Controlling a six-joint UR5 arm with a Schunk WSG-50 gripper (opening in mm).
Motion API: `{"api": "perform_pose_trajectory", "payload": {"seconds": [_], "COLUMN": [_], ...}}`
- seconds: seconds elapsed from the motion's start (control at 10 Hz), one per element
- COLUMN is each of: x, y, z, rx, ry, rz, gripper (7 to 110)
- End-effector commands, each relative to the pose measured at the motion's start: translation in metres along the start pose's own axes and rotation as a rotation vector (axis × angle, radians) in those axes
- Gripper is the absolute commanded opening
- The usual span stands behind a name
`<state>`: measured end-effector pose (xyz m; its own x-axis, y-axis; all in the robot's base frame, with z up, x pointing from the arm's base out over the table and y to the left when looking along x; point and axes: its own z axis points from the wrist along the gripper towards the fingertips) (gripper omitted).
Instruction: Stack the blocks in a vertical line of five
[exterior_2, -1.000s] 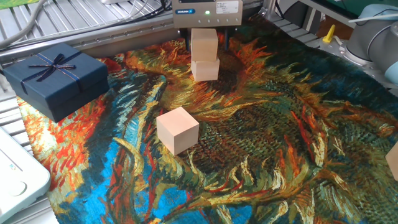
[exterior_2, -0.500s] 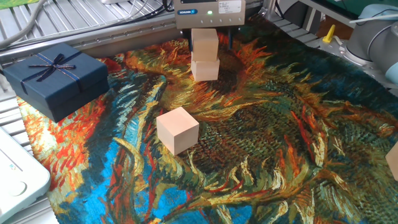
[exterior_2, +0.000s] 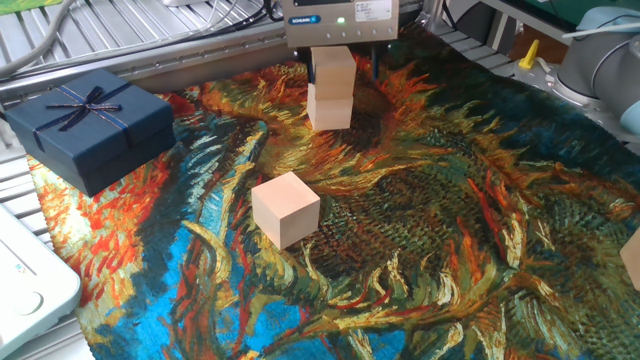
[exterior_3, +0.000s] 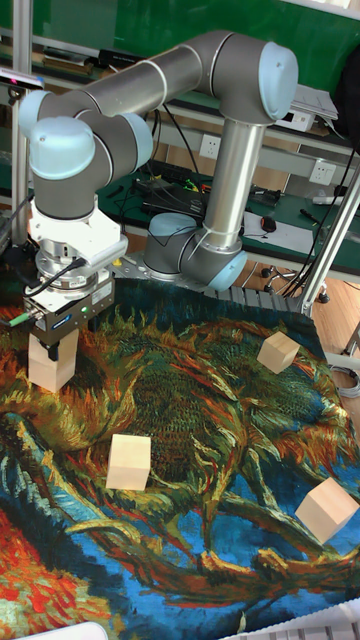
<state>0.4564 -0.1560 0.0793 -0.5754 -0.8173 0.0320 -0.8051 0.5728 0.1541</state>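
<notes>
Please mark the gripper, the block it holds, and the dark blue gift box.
gripper (exterior_2: 341, 62): fixed view, midway between its fingertips.
held block (exterior_2: 334, 66): fixed view, front face, resting on the lower block.
dark blue gift box (exterior_2: 88, 115): fixed view, lid top near the ribbon bow.

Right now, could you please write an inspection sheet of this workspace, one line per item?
Surface: table under a sunflower-painting cloth.
Job's things: two stacked blocks; loose blocks at centre, far side and right edge.
Clutter: dark blue gift box with ribbon; white device at the near corner.
Grippers: gripper around the upper block; grip not clear.
Cables: black cables on the metal rails behind.
Surroundings: benches, green wall.
</notes>
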Motion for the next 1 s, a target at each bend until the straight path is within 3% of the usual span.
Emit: {"api": "perform_pose_trajectory", "payload": {"seconds": [0.0, 0.9], "x": [0.000, 0.028], "y": [-0.006, -0.015], "z": [0.001, -0.001], "rx": [0.013, 0.024], "ry": [0.001, 0.065], "rz": [-0.007, -0.016], "gripper": [88, 88]}}
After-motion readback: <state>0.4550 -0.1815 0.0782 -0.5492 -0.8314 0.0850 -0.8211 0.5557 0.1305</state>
